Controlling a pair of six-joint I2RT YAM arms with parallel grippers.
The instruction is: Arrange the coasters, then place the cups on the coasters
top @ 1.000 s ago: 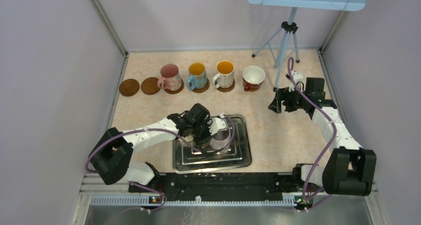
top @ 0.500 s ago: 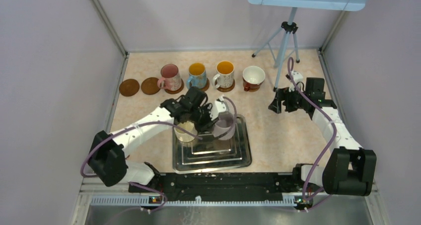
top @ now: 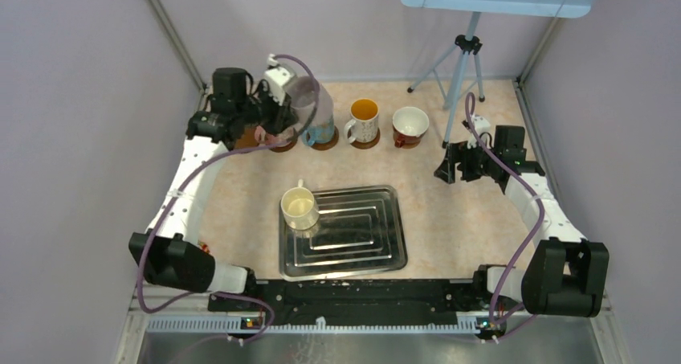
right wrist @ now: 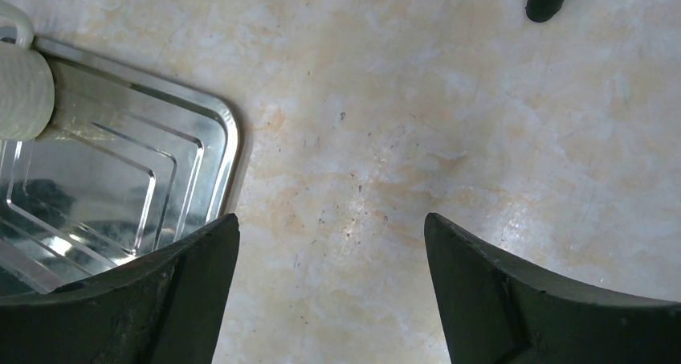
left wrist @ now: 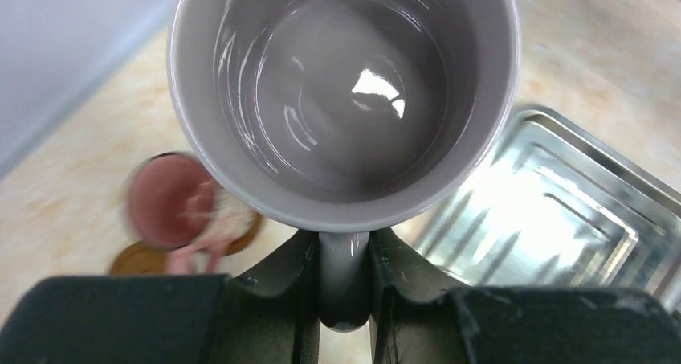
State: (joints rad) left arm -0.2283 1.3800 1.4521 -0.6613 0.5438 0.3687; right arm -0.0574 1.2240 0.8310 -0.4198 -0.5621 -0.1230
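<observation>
top external view: left fingers (left wrist: 293,277) are pinched shut on the handle of the pale lilac mug (top: 303,99), which hangs high over the far left of the counter (top: 450,219) near the pink mug (left wrist: 173,199), a handle grip that probably leaves the base free to be set flat on the brown coaster (left wrist: 138,261) showing there. right fingers (right wrist: 193,284) stand wide apart and empty over the counter just beside the silver tray (top: 377,251), on which the cream mug (top: 299,207) waits, likely the next to be collected. no brand, label or writing can be read on any mug or on the tray.
</observation>
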